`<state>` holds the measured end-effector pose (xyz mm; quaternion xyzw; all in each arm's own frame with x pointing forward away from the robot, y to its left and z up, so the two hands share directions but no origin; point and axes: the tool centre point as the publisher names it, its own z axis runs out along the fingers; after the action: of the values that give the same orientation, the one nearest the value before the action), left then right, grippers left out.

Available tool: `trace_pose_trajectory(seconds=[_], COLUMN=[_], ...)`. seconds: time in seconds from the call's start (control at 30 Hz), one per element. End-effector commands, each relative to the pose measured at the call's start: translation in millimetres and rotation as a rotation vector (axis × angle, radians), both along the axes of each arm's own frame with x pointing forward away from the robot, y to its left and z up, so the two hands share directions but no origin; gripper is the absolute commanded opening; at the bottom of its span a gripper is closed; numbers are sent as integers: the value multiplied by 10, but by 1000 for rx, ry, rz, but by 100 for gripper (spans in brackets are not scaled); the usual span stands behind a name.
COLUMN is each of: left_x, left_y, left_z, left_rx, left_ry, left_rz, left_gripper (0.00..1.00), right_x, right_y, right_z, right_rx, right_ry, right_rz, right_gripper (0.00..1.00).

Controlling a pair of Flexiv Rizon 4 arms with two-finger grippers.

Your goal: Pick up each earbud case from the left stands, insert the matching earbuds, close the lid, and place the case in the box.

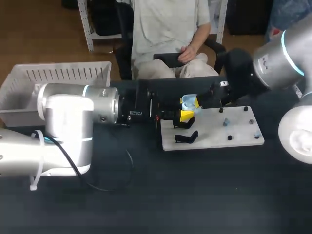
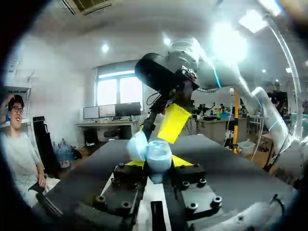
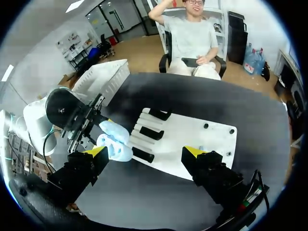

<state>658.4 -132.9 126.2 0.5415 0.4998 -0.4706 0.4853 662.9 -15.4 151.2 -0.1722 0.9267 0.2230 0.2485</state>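
**Step in hand: loading the earbuds.** My left gripper (image 1: 187,112) is clamped on the small light-blue plastic earbud case (image 2: 154,153), with one finger on each side. It holds the case over the left end of the flat white stand board (image 1: 214,139). The lid appears to be hinged open. My right gripper (image 3: 145,153) hangs just beside the case, fingers spread wide with nothing between them.

**Procedure.**
1. Hold the case level and steady with the left arm.
2. Send the right gripper to the small pale-blue earbuds (image 1: 226,123) on the board's right half.
3. Take one earbud by its sides, align it over its well, and press lightly.

**Containers.** I cannot tell whether the case has an earbud in it. The white slotted plastic basket (image 1: 29,80) at the table's far left corner shows no case in its visible part.
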Motion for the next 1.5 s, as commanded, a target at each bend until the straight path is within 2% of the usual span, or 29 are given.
trace_pose_trajectory(seconds=[0.03,0.27,0.47,0.57,0.67,0.9,1.07,1.17,1.5], left_x=[-22,-22,-22,-22,-22,-22,-22,-22,-22], left_y=[-4,-4,-4,-4,-4,-4,-4,-4,-4], left_z=[-5,-5,-5,-5,-5,-5,-5,-5,-5], left_rx=[-3,-3,-3,-3,-3,-3,-3,-3,-3], left_ry=[-4,-4,-4,-4,-4,-4,-4,-4,-4], left_rz=[9,9,9,9,9,9,9,9,9], left_gripper=[0,0,0,0,0,0,0,0,0], right_x=[-35,-87,-152,-227,-312,-464,-521,-517,-421], right_y=[-77,-331,-628,-762,-929,-1231,-1298,-1335,-1325], right_z=[98,307,304,251,116,-156,-350,-423,-575], right_rx=[4,-40,-134,-220,-374,-588,-610,-654,-614], right_ry=[-43,-62,-12,28,109,234,312,314,366], right_rz=[-34,-80,-143,-165,-179,-178,-158,-152,-140], right_gripper=[100,100,100,100,100,100,100,100,100])
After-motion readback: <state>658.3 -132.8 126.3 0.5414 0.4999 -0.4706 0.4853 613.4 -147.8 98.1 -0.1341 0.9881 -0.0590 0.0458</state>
